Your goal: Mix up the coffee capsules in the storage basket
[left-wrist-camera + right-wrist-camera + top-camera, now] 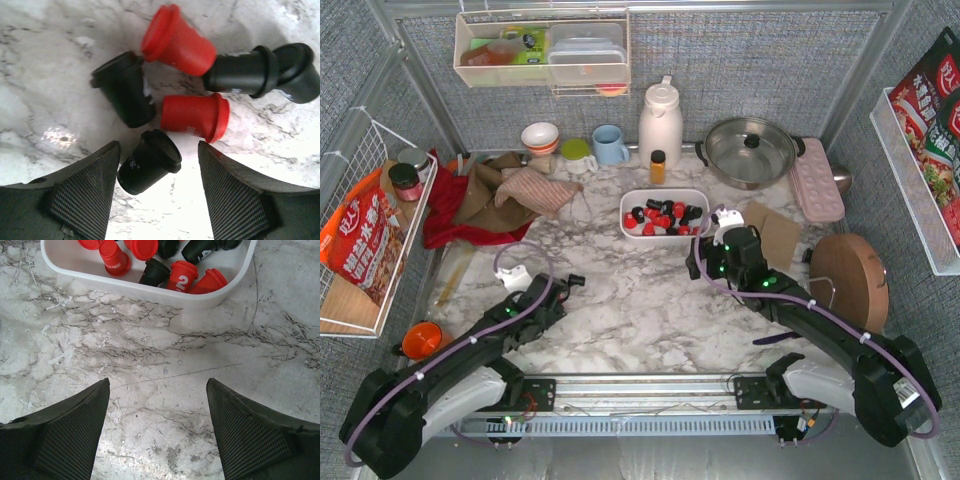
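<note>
The white storage basket stands mid-table holding several red and black coffee capsules. In the right wrist view its near wall and capsules fill the top. My right gripper hangs open over bare marble just in front of it, at the basket's right corner. In the left wrist view several capsules lie loose on marble: red ones and black ones. My left gripper is open around one black capsule, which lies near its left finger and clear of the right.
Behind the basket stand a white jug, a small orange bottle, a blue mug and a lidded pot. A pink tray and round wooden board lie right. Cloths lie left.
</note>
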`<state>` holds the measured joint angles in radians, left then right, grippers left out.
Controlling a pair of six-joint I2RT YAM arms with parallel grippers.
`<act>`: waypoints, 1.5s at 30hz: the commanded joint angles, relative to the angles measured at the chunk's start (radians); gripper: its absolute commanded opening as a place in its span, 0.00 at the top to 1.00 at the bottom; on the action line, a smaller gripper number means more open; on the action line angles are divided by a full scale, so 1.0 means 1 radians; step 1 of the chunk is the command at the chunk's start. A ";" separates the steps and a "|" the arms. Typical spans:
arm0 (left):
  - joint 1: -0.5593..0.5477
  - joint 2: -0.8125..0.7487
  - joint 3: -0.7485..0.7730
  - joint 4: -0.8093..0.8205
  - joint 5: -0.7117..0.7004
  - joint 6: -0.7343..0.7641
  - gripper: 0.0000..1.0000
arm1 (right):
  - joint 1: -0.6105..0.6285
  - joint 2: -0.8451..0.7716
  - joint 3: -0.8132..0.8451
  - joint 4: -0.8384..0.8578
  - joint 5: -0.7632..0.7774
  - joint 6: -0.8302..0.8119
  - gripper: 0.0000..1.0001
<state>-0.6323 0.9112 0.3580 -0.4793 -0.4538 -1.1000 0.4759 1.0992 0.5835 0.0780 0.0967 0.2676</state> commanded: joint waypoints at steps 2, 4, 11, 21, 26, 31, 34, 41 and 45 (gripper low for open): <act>-0.005 0.059 0.028 0.111 0.157 0.061 0.28 | 0.000 0.012 0.003 0.023 -0.001 0.005 0.18; -0.012 0.072 0.044 0.116 0.178 0.054 0.28 | 0.000 0.014 0.003 0.026 -0.001 0.004 0.18; -0.036 0.065 0.085 -0.025 0.153 0.082 0.31 | 0.000 0.032 0.007 0.027 -0.004 0.004 0.18; -0.105 0.283 0.163 -0.140 -0.006 0.033 0.38 | 0.000 0.025 0.005 0.026 0.000 0.002 0.18; -0.107 0.356 0.199 -0.115 -0.060 0.054 0.43 | 0.000 0.024 0.007 0.024 -0.003 0.002 0.18; -0.115 0.364 0.202 -0.085 -0.037 0.054 0.49 | 0.000 0.028 0.008 0.023 -0.005 0.004 0.18; -0.126 0.350 0.198 -0.084 -0.029 0.050 0.54 | 0.000 0.031 0.010 0.024 -0.010 0.005 0.18; -0.168 0.260 0.211 -0.084 -0.014 0.064 0.60 | 0.000 0.039 0.013 0.023 -0.014 0.005 0.18; -0.182 0.154 0.222 -0.011 0.017 0.145 0.61 | 0.000 0.040 0.017 0.018 -0.016 0.008 0.18</act>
<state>-0.8055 1.1351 0.5667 -0.5541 -0.4625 -1.0340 0.4759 1.1374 0.5842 0.0784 0.0891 0.2672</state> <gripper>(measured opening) 0.476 0.824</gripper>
